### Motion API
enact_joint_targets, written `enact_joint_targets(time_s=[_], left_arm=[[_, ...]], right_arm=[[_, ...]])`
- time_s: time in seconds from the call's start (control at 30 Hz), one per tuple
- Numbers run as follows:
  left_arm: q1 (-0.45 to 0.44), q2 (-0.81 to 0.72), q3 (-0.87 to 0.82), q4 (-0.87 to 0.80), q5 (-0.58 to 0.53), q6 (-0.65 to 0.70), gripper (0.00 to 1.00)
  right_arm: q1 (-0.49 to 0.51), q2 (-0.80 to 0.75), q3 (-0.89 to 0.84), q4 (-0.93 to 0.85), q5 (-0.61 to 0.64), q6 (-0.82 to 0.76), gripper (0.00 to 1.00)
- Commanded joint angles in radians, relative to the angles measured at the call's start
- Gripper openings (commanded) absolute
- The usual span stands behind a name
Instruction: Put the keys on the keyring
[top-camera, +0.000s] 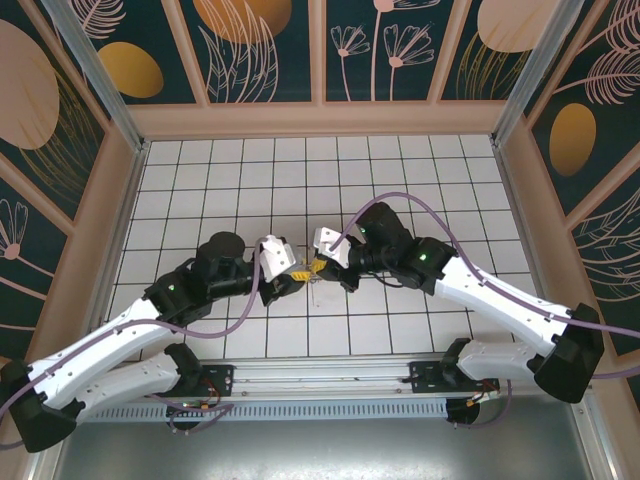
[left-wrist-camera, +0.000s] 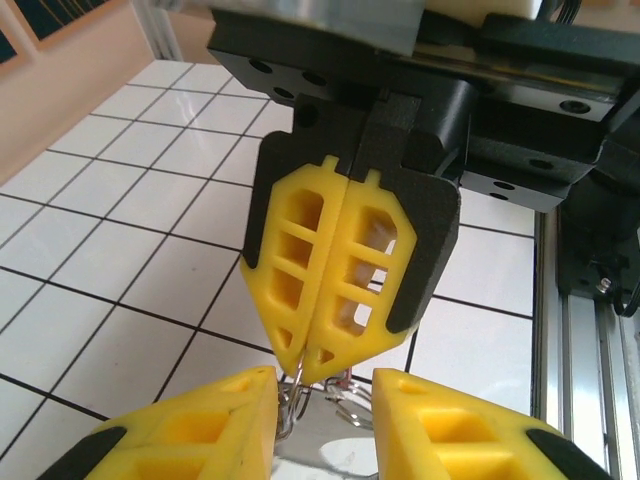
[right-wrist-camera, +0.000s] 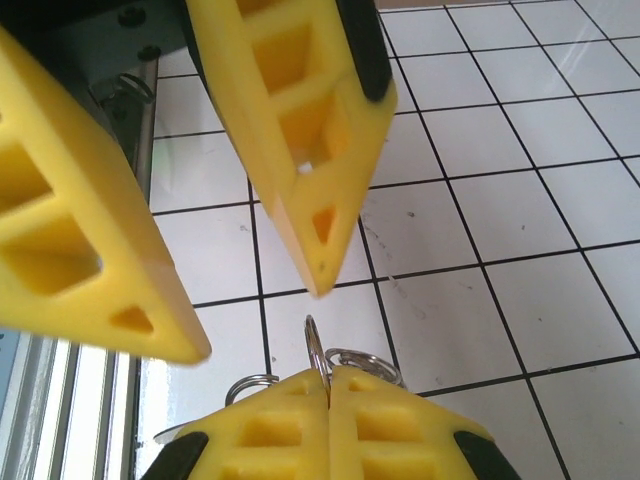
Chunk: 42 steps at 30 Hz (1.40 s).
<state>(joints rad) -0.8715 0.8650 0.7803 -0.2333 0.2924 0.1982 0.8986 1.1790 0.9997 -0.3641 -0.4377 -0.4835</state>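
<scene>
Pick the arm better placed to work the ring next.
Left, probably. The right fingers are shut on the metal rings, so that arm is busy holding; the left fingers stand open right at the rings, free to work them.

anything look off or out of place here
Nothing stands out. The right gripper is shut on the keyring's silver rings over the tiled table, and the left gripper is open right beside them. Nothing looks spilled or damaged.
</scene>
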Motion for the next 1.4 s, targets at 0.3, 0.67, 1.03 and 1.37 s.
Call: enact_joint_targets(time_s=[0.3, 0.67, 1.03, 1.37], left_arm=[[-0.006, 0.06, 0.039, -0.041, -0.02, 0.027, 0.3], [-0.006, 0.09, 0.056, -0.043, -0.014, 0.047, 0.09], [-0.006, 0.085, 0.04, -0.015, 0.004, 0.033, 0.0], [-0.005, -0.006, -0.01, 0.074, 0.028, 0.004, 0.0]], right_arm=[[0.029, -0.022, 0.04, 0.007, 0.029, -0.046, 0.0], [0.04, -0.017, 0.033, -0.001, 0.027, -0.06, 0.0], [0.049, -0.025, 0.025, 0.014, 0.036, -0.067, 0.0], [0.048, -0.138, -0.122, 0.151, 0.034, 0.072, 0.24]])
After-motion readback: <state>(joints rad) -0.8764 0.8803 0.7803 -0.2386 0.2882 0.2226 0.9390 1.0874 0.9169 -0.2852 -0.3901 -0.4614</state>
